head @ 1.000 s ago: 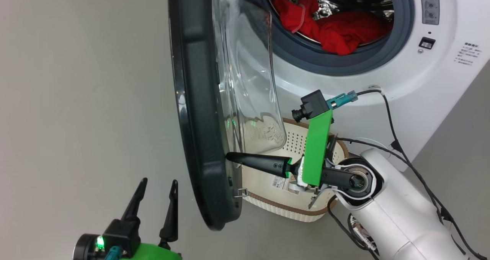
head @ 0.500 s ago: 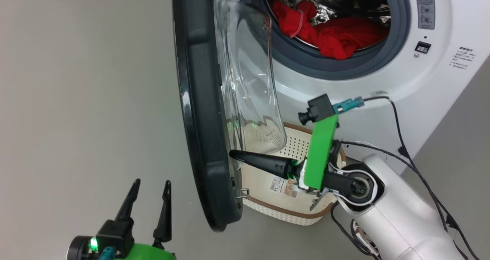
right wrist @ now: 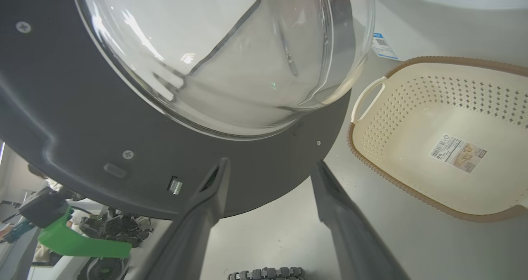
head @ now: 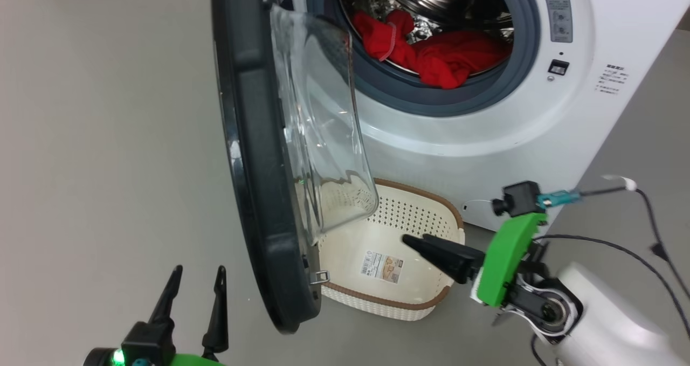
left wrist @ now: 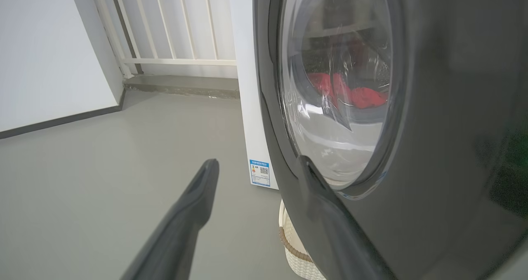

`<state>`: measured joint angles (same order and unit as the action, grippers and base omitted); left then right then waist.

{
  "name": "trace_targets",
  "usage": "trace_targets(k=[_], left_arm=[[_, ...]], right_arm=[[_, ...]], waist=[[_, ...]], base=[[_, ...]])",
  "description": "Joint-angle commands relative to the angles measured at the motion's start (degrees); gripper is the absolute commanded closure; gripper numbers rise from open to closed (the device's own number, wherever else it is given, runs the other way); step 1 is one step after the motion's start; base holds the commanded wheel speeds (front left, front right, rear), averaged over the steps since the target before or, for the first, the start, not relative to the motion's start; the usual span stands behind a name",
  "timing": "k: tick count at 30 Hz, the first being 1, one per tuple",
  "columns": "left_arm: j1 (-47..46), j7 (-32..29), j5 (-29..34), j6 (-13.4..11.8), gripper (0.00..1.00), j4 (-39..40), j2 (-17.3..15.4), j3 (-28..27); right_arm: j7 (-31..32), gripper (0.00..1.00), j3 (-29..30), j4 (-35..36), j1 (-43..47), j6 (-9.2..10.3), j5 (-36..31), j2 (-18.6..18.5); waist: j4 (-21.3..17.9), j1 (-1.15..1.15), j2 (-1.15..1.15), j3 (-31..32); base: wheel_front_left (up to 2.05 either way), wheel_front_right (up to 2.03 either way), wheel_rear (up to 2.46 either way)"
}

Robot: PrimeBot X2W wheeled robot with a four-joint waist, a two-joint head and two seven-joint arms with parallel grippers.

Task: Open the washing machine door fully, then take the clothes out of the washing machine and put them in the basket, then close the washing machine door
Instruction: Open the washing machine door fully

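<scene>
The white washing machine (head: 485,145) stands with its door (head: 250,156) swung out edge-on, the clear glass bowl (head: 318,139) facing the drum. Red clothes (head: 436,56) lie in the steel drum. The cream basket (head: 385,296) sits on the floor below the opening, with just a sticker inside. My right gripper (head: 415,243) hovers over the basket's right side, open, pointing at the door's inner face (right wrist: 82,119) and apart from it. My left gripper (head: 198,270) is open outside the door (left wrist: 433,107), one finger (left wrist: 313,189) close to the black rim.
Grey floor (head: 108,139) spreads left of the door. A white railing (left wrist: 173,28) and wall stand behind the machine. Black cables (head: 647,236) trail from my right arm beside the machine's right corner. A metal latch (right wrist: 175,185) sticks out of the door's inner rim.
My right gripper has opened and pulled back right from the door's inner rim to above the basket. The head camera has shifted. The left gripper stays open.
</scene>
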<state>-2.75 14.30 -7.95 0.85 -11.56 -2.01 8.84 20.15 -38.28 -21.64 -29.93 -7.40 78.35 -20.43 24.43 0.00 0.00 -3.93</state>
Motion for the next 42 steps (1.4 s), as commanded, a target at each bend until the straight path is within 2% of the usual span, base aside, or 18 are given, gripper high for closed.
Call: trace_targets(k=[1,12,17,20,22,29,30,34,42], left_arm=[[-0.4,0.7,0.8,0.3,0.00,1.3,-0.9,-2.4],[0.7,0.7,1.1,0.7,0.00,1.6,-0.9,-3.8],[0.9,0.7,1.0,0.8,0.00,1.6,-0.9,-4.2],[1.0,0.7,1.0,0.7,0.00,1.7,-0.9,-4.4],[1.0,0.7,0.9,0.6,0.00,1.8,-0.9,-4.6],[0.9,0.7,0.7,0.4,0.00,2.4,-0.9,-4.8],[0.9,0.7,0.7,0.4,0.00,2.4,-0.9,-4.8],[0.9,0.7,0.7,0.4,0.00,2.6,-0.9,-4.6],[1.0,0.7,-0.2,0.1,0.00,2.8,-0.9,-3.3]], right_arm=[[-2.6,0.00,-0.8,0.3,0.8,-0.09,-1.2,-0.7],[-21.9,0.00,-7.2,-6.5,2.2,-0.09,-7.6,-6.5],[-32.2,0.00,-10.1,-8.7,1.5,-0.09,-11.8,-7.6],[-34.7,0.00,-10.4,-10.1,0.9,-0.09,-15.2,-7.6],[-35.1,0.00,-8.1,-10.5,0.9,-0.09,-17.4,-6.9],[-35.1,0.00,7.5,-4.1,6.8,-0.09,-33.6,-3.4],[-35.1,0.00,7.5,-4.1,6.8,-0.09,-33.6,-3.4],[-35.1,0.00,13.4,-2.1,11.7,-0.09,-39.5,-0.6],[-35.1,0.00,18.3,-2.3,16.4,-0.09,-46.5,1.9]], waist=[[-0.7,0.00,0.00,0.3],[-2.5,0.00,0.00,0.9],[-3.0,0.00,0.00,1.0],[-3.2,0.00,0.00,1.0],[-3.3,0.00,0.00,0.9],[-3.3,0.00,0.00,0.8],[-3.3,0.00,0.00,0.8],[-3.0,0.00,0.00,1.0],[-2.1,0.00,0.00,0.6]], base=[[0.00,0.00,0.00],[0.00,0.00,0.00],[0.00,0.00,0.00],[0.00,0.00,0.00],[0.00,0.00,0.00],[0.00,0.00,0.00],[0.00,0.00,0.00],[0.00,0.00,0.00],[0.00,0.00,0.00]])
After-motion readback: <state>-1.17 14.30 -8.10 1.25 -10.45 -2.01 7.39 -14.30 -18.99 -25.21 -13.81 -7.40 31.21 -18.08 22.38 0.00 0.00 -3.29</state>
